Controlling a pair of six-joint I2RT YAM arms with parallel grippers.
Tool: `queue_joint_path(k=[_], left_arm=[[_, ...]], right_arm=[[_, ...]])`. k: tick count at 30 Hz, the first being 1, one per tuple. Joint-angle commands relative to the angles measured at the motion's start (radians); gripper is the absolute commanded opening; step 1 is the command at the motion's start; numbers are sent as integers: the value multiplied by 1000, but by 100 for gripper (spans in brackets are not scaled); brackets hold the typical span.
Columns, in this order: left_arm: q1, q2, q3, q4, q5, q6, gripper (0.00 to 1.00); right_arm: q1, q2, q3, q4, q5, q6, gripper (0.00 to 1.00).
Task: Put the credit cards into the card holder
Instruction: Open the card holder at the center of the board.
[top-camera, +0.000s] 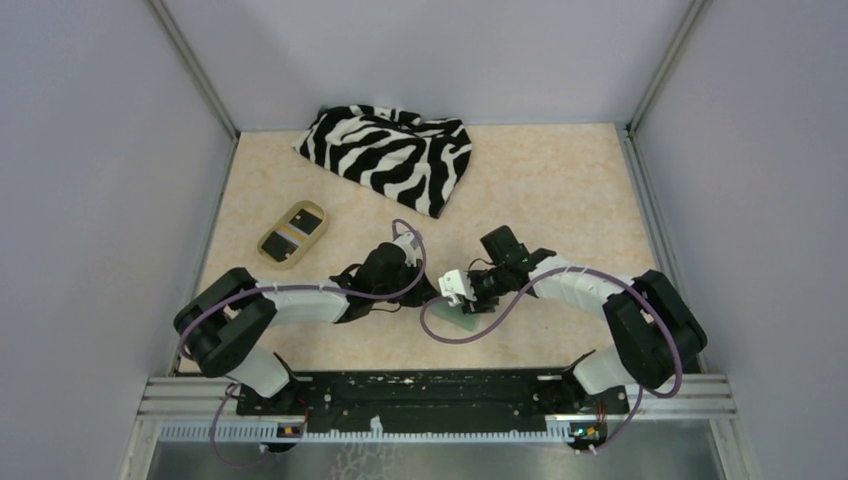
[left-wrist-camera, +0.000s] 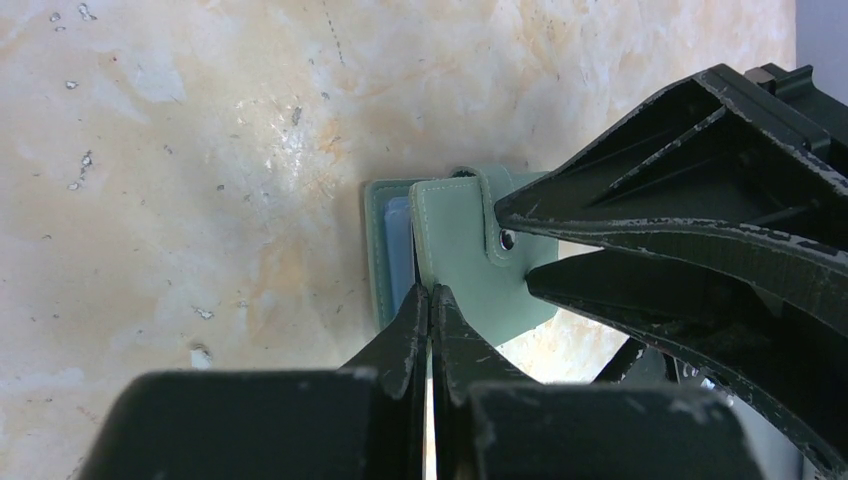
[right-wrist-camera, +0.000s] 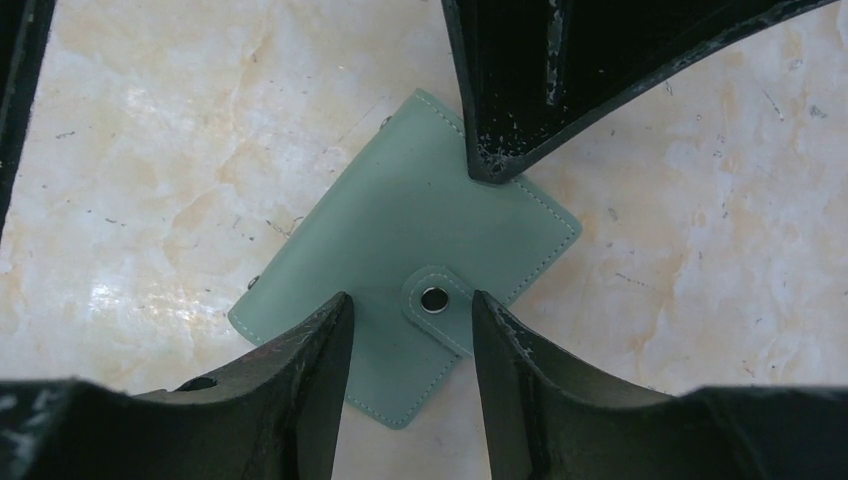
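The card holder (right-wrist-camera: 400, 220) is laid flat and closed on the worktop (right-wrist-camera: 150, 150), near the front edge and between the two arms, with its tab (right-wrist-camera: 433, 298) snapped down. The tab is straddled by the moderately parted fingers of the right tool (right-wrist-camera: 411, 300), apparently so that it can be gripped and unsnapped. The holder's left edge is pressed by the left tool (left-wrist-camera: 430, 295), whose fingers are drawn together, probably to stop it sliding. The credit cards (top-camera: 296, 224) are kept in a tan dish (top-camera: 270, 250), well apart to the far left.
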Motion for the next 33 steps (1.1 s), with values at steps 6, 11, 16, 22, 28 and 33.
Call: queue_joint_path(k=[6, 11, 16, 22, 28, 33], left_arm=[[-20, 17, 13, 43, 30, 6, 0], [-24, 27, 13, 54, 45, 8, 0], [-25, 31, 14, 56, 55, 11, 0], [-25, 44, 9, 65, 68, 9, 0], [-25, 49, -4, 84, 69, -2, 0], [-25, 44, -16, 83, 58, -3, 0]], right_arm=[[20, 42, 55, 21, 87, 21, 41], [26, 50, 56, 29, 104, 31, 36], [29, 56, 61, 38, 119, 50, 30], [29, 50, 67, 50, 117, 83, 22], [29, 47, 80, 46, 123, 105, 7], [29, 34, 88, 66, 143, 155, 0]])
